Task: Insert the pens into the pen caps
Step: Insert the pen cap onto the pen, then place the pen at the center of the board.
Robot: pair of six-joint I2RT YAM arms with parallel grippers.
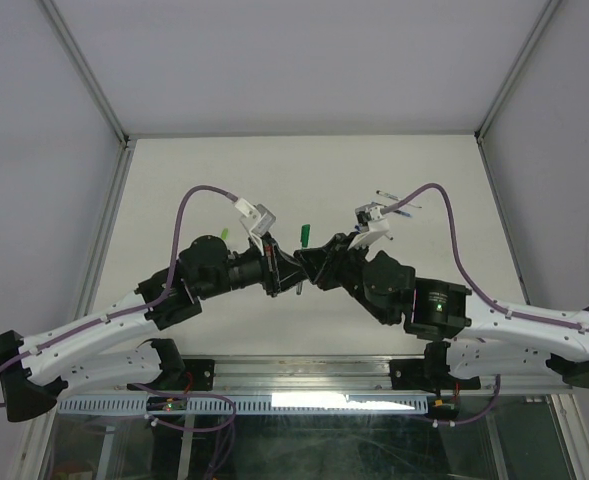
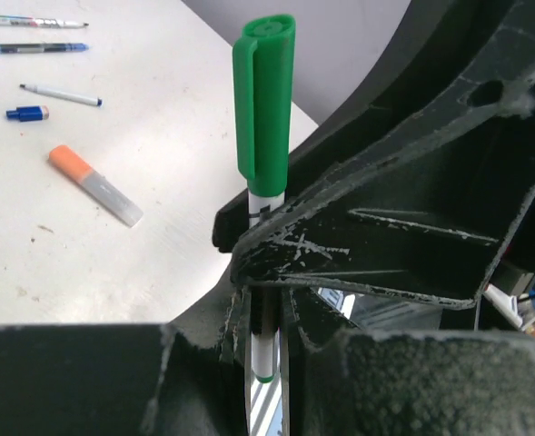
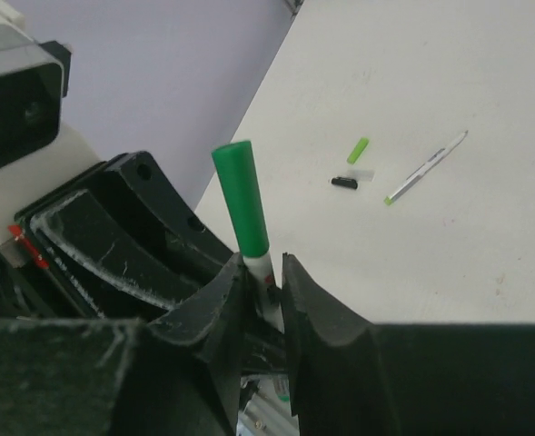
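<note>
At mid-table, where both arms meet, the left gripper clamps the white pen, its green cap already seated and pointing to 12 o'clock. On the right gripper the jaws stand slightly parted around the barrel. Best hold the left pinch firm and back the right straight off toward 3 o'clock, without tilting the pen.
</note>
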